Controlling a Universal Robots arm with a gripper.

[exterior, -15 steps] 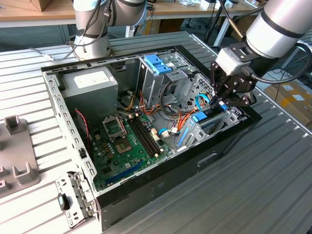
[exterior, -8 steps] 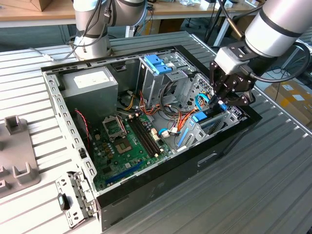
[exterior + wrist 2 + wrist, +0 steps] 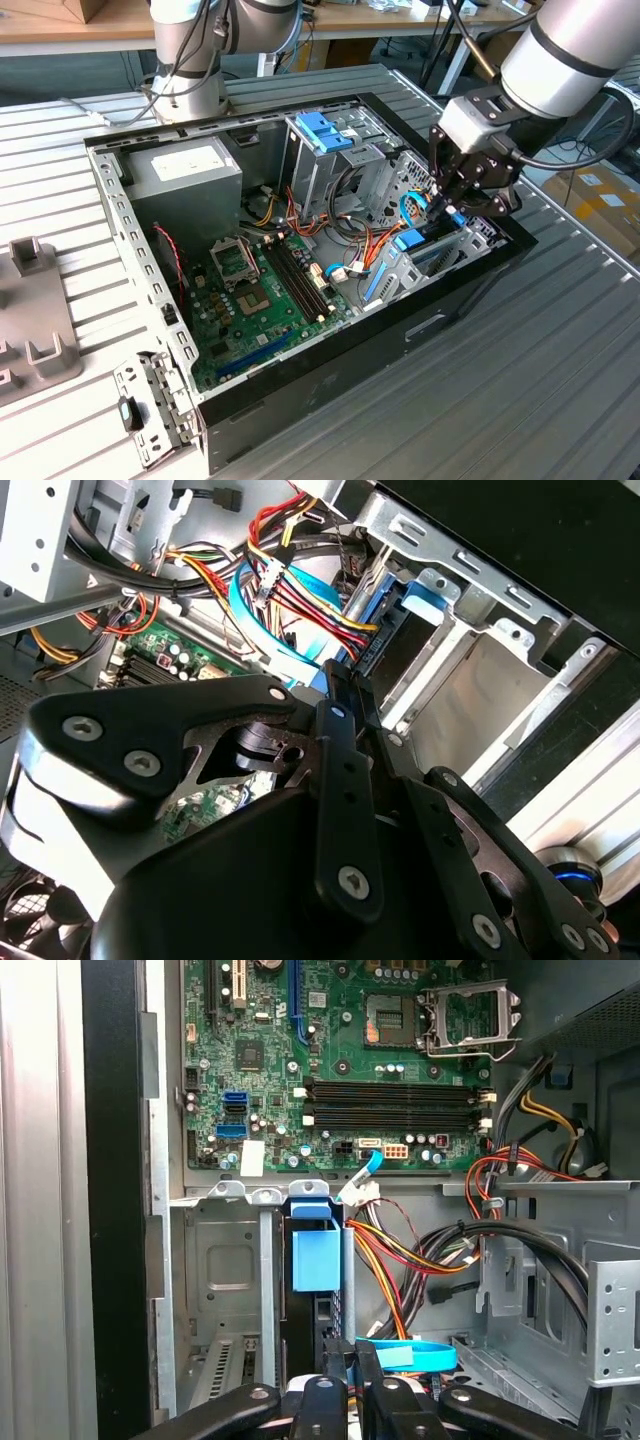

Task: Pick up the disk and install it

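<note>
The disk (image 3: pixel 408 241), a dark drive in a bright blue carrier, stands on edge in the metal drive bay (image 3: pixel 470 240) at the case's corner on the exterior view's right. In the first wrist view its blue carrier face (image 3: pixel 315 1255) sits between the bay's metal walls (image 3: pixel 225 1260). My gripper (image 3: pixel 447 205) hangs right over it. Both wrist views show the black fingers close together, gripper (image 3: pixel 345 1365) and gripper (image 3: pixel 345 690), pinching the disk's near edge (image 3: pixel 372 645).
The open computer case lies on a slatted table. Inside are the green motherboard (image 3: pixel 260 290), a grey power supply (image 3: pixel 185 165), a tall drive cage with a blue clip (image 3: pixel 325 130) and bundled coloured cables (image 3: pixel 420 1250) beside the bay. A grey fixture (image 3: pixel 35 340) lies outside the case.
</note>
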